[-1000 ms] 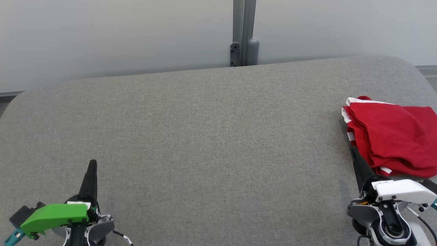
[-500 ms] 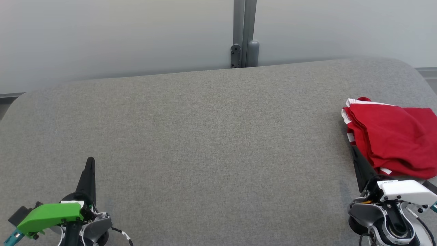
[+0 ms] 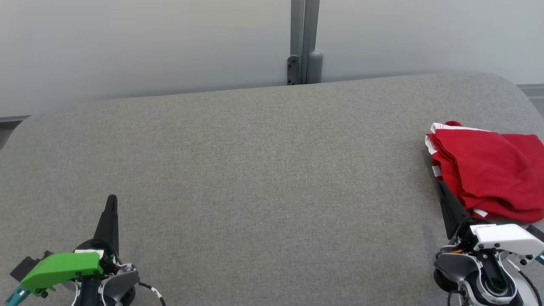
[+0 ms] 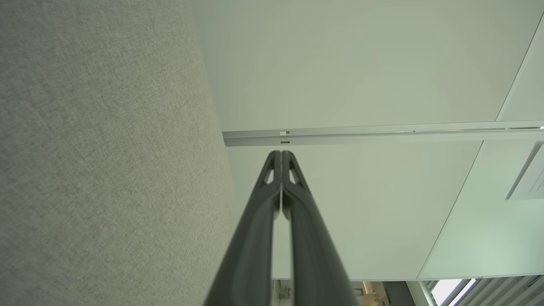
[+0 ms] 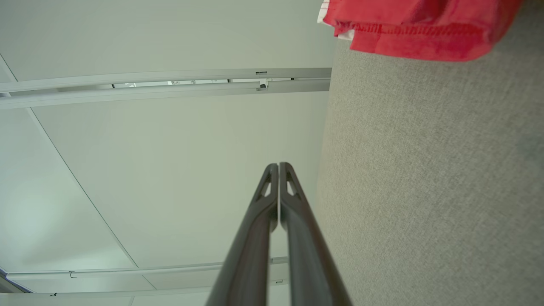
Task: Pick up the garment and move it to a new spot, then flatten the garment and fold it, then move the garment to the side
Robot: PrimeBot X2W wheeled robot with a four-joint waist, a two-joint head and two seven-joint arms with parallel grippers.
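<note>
Grey fabric surface (image 3: 272, 170) spans the work area in front of you. Check the left claw (image 3: 112, 203) at the near left: its two dark fingers are pressed together tip to tip, holding nothing, over bare fabric. Check the right claw (image 3: 440, 187) at the near right: its fingers are also pressed together and empty. Its tip lies just beside the near edge of the garment (image 3: 488, 174); you cannot tell whether it touches the cloth. Locate the garment, red with white trim, lying in loose folds at the right side of the surface and running past the head view's right edge. Beyond the surface stands a pale wall (image 3: 148, 42) with a grey post (image 3: 304, 38) at its middle.
</note>
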